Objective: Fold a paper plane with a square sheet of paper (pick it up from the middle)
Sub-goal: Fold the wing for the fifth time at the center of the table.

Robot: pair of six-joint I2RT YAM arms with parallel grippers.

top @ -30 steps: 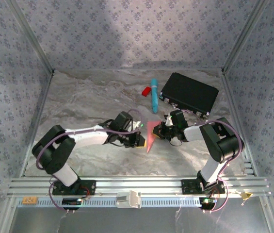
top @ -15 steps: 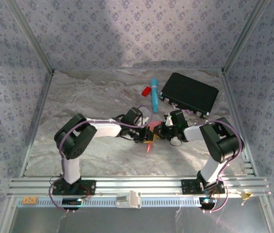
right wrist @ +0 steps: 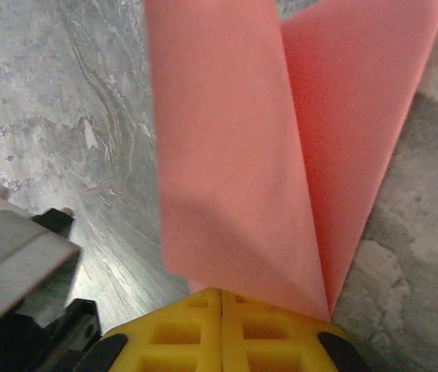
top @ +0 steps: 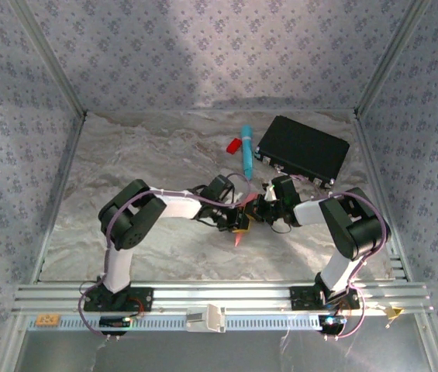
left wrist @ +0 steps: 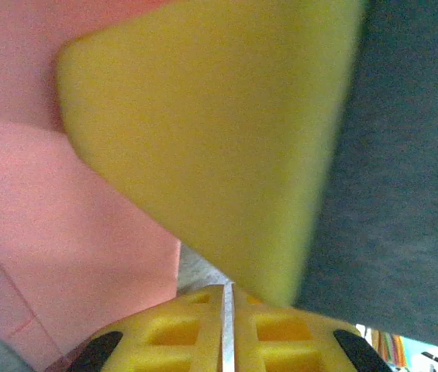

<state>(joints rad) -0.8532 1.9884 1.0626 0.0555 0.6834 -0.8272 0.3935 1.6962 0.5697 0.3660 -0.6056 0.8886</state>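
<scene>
On the grey marbled table, from above, we see the left gripper and right gripper meeting, pink paper poking out just beside them. Our left wrist shows fingers clenched together, paper to their left. Our right wrist shows fingers pinching the folded paper, which stretches ahead.

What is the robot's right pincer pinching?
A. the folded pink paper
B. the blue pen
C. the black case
A: in the right wrist view, the right pincer is shut on the near end of the folded pink paper, which comes out from between its yellow tips.
</scene>
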